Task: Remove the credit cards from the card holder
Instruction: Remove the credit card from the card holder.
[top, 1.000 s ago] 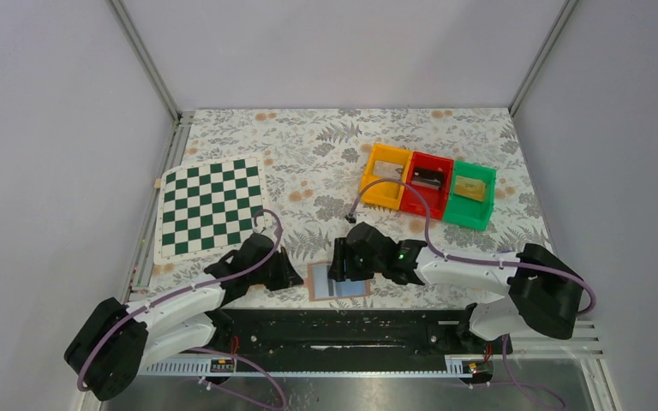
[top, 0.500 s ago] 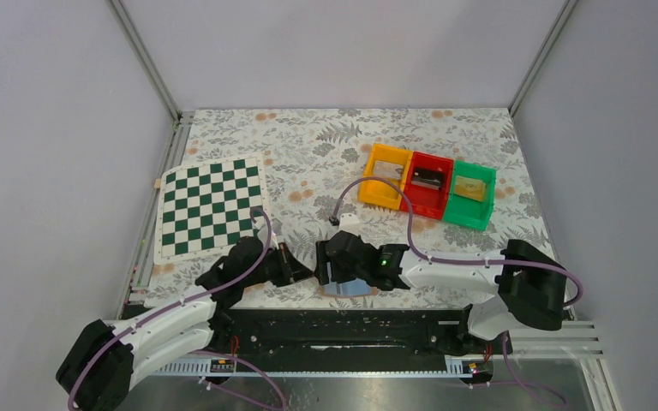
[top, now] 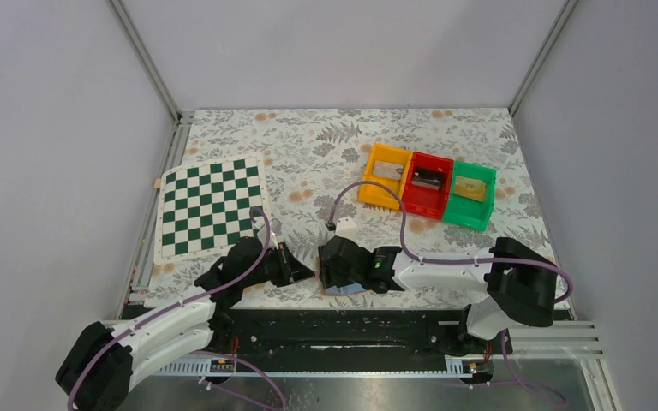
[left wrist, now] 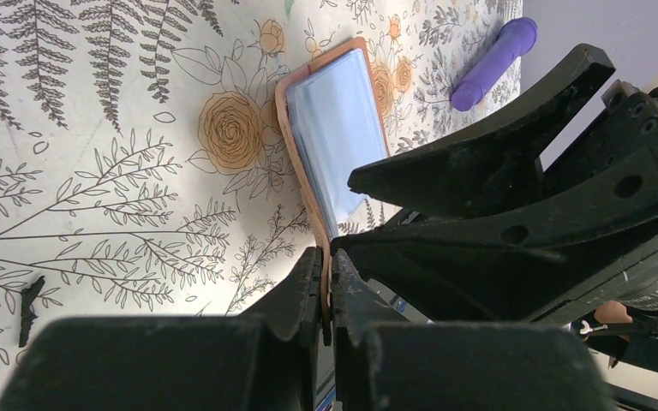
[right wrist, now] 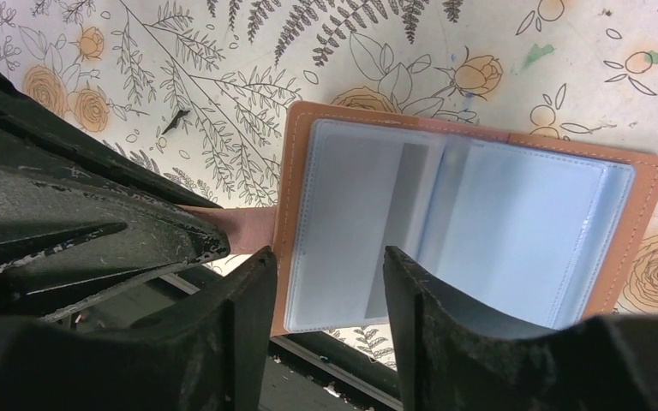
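I see the open tan leather card holder (right wrist: 480, 223) at the floral table (top: 308, 154) near edge; left fingers (left wrist: 311, 293) clench its left rim, right fingers (right wrist: 253, 295) spread just above it.

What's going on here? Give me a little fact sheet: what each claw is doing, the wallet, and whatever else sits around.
card holder: open, pale blue sleeves facing up
left gripper: shut on the card holder's edge
right gripper: open, fingers over one page
credit cards: cannot tell them apart in the sleeves
also there: chessboard, three coloured bins
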